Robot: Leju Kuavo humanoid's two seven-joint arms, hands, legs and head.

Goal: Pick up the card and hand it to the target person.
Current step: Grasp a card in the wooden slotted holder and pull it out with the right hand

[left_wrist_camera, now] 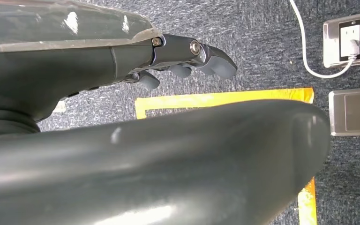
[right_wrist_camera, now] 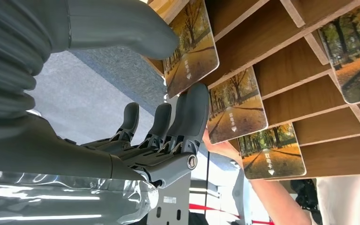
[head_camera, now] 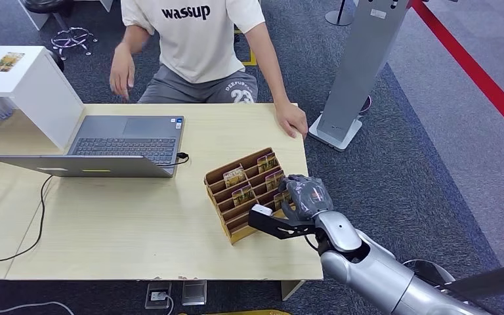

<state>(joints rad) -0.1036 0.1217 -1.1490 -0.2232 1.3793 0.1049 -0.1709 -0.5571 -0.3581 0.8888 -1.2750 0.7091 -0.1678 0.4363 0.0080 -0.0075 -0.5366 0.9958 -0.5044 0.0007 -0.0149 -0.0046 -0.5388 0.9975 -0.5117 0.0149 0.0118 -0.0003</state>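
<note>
My right hand (head_camera: pixel 305 195) reaches the rack (head_camera: pixel 236 211) on the tabletop (head_camera: pixel 138 223), thumb and fingers (right_wrist_camera: pixel 190 115) apart around a card (right_wrist_camera: pixel 192 49) in its slot, not clamped. The person (head_camera: pixel 197 39) wears "wassup"; shorts read "23". My left hand (left_wrist_camera: pixel 187 61) hangs open, holding nothing.

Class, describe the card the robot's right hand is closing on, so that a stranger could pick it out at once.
Start at the wooden card rack on the table's right end. The right hand is at its right edge. The card sits between thumb and fingers; its neighbours stand untouched.
</note>
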